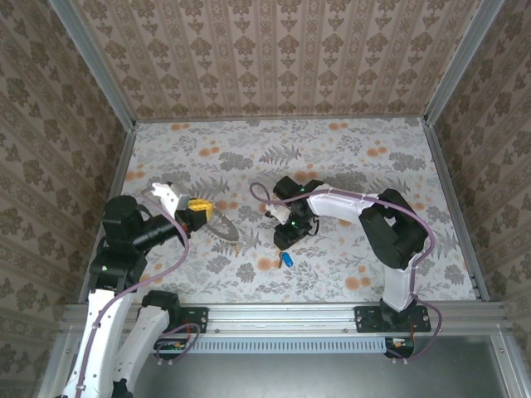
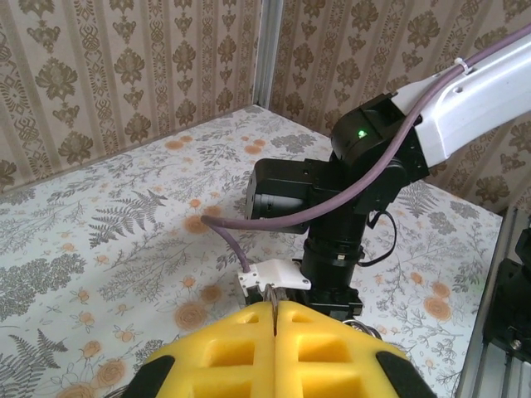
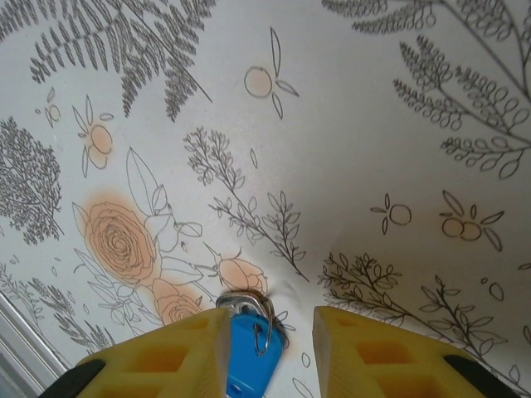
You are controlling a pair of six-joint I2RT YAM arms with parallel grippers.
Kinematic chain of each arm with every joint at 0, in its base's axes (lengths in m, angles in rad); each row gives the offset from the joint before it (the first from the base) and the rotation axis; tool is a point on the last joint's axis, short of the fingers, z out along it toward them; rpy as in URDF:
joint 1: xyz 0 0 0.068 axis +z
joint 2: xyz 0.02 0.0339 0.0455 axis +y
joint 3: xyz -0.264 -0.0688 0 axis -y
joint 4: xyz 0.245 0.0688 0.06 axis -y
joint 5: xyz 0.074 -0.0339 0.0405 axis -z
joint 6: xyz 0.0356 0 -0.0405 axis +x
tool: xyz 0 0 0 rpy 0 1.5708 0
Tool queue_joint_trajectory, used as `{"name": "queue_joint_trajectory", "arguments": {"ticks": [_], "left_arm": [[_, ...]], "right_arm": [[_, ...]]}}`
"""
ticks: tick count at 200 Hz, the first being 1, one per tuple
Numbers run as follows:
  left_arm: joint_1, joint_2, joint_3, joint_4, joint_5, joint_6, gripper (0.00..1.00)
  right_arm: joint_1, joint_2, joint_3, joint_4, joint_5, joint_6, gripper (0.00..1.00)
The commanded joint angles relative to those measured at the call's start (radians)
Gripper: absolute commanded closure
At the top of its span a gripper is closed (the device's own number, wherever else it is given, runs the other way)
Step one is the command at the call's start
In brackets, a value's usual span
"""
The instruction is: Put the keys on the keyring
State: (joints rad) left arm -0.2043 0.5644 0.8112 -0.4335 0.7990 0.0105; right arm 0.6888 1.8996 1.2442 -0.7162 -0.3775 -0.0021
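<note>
Right fingers [image 3: 192, 352] apart, straddling small blue-headed metal key [image 3: 249, 352] flat on floral tabletop [image 3: 373, 124]; key hugs one finger, long axis along fingers. Left fingers [image 2: 286, 336] together, apparently pinching thin silvery chain keyring [image 1: 228, 228], well apart. Right arm nearer key.

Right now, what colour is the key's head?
The key's head is bright blue, clearest in right wrist view.

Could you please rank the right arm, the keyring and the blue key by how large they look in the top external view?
1. right arm, by far the largest.
2. keyring, a thin chain by the left end effector.
3. blue key, a tiny speck.
</note>
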Motion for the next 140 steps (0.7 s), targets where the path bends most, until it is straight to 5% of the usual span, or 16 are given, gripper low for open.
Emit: {"name": "queue_joint_trajectory", "arguments": {"ticks": [1,140], "left_arm": [[0.016,-0.015,-0.009,0.068,0.046,-0.027,1.0],[0.02,-0.019,-0.011,0.072,0.049,-0.029,1.0]], "right_arm": [[-0.002,0.023,0.027,-0.066,-0.017,-0.027,0.67],[0.0,0.052,0.033,-0.049,-0.037,-0.029,0.83]]}}
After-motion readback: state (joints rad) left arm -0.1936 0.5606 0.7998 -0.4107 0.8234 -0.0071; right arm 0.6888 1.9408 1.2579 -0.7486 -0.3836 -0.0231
